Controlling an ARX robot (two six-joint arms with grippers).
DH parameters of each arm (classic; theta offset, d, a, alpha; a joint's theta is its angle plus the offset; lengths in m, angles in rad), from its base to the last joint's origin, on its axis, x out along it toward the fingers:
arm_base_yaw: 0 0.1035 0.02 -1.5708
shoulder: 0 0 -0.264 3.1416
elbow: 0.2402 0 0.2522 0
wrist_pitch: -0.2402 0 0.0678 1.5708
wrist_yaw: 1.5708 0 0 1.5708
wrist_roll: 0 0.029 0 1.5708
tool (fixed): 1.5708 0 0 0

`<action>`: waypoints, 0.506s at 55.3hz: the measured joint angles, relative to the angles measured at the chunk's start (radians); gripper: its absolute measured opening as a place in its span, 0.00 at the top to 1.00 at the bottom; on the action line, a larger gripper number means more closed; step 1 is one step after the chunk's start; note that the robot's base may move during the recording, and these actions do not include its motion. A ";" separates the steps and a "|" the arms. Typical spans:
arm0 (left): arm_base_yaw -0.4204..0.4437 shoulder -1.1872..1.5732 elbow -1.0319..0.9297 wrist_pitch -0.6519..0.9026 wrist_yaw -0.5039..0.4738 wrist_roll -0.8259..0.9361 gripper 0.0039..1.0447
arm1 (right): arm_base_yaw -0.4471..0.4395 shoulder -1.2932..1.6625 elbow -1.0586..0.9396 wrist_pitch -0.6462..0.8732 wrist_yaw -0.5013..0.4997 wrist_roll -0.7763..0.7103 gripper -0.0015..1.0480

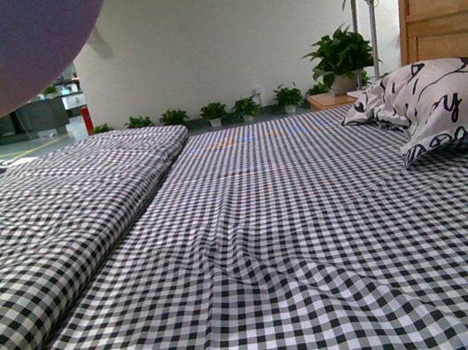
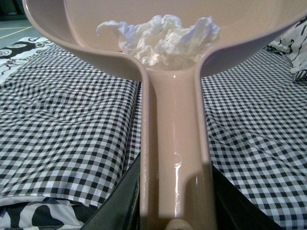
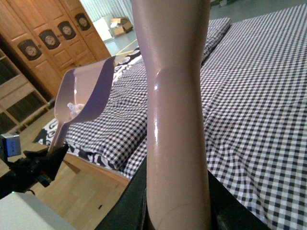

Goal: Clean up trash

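Trash scooped and riding in the lifted dustpan; dumping it is what I judge is left.

I am seeing the crumpled white paper wad [image 2: 160, 40] lying inside the pink-beige dustpan [image 2: 72, 28], close to where the pan narrows into its handle [image 2: 175, 158], and the pan is hanging above the checked bedsheet [image 2: 62, 134] rather than resting on it. The left gripper [image 2: 175, 211] is closing its dark jaws on either side of that handle, gripping it low down. The right gripper [image 3: 177, 206] is clamping a second pink-beige handle [image 3: 175, 110] the same way; I am taking it for a brush, though its working end is out of view. In the front view the bed [image 1: 300, 245] is showing no trash, and I am not seeing a bin anywhere.
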 joint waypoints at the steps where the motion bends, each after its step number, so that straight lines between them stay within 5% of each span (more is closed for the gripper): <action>1: -0.001 0.000 -0.001 0.000 -0.001 0.000 0.75 | -0.002 0.000 0.000 -0.005 0.002 -0.003 0.82; 28: -0.009 -0.007 -0.005 -0.002 -0.006 -0.008 0.75 | -0.015 0.000 0.003 -0.025 0.005 -0.019 0.82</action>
